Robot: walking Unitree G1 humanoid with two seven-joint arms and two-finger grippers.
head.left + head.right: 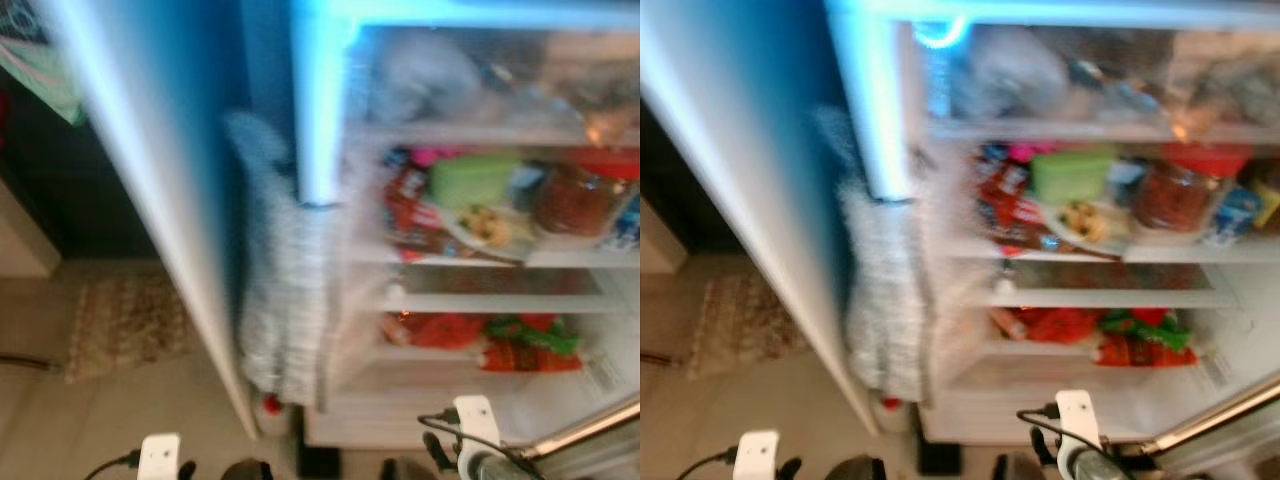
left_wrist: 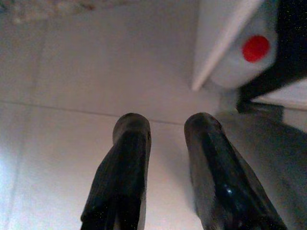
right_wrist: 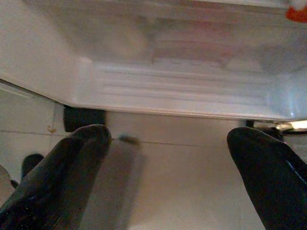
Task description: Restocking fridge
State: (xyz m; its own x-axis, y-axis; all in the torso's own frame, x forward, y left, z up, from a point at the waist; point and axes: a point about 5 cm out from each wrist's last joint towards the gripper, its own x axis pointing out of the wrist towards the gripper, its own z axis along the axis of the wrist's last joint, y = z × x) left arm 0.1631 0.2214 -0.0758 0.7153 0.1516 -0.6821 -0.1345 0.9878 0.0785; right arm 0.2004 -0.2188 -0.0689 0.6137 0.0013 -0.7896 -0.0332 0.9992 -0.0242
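The fridge [image 1: 470, 250] stands upright ahead, door [image 1: 150, 170] swung rightward, shelves packed; left gripper [image 2: 165, 139] slightly parted, right gripper [image 3: 168, 153] spread wide, both empty above bare floor [image 2: 72, 96].

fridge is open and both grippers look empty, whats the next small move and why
Probably hold still and let the view settle: the open white fridge is blurred, and both the left gripper and right gripper hang open and empty over the pale tiled floor, with nothing yet to shelve.

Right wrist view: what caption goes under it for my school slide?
Right gripper open and empty over the tiled floor, facing the fridge's white bottom drawer.
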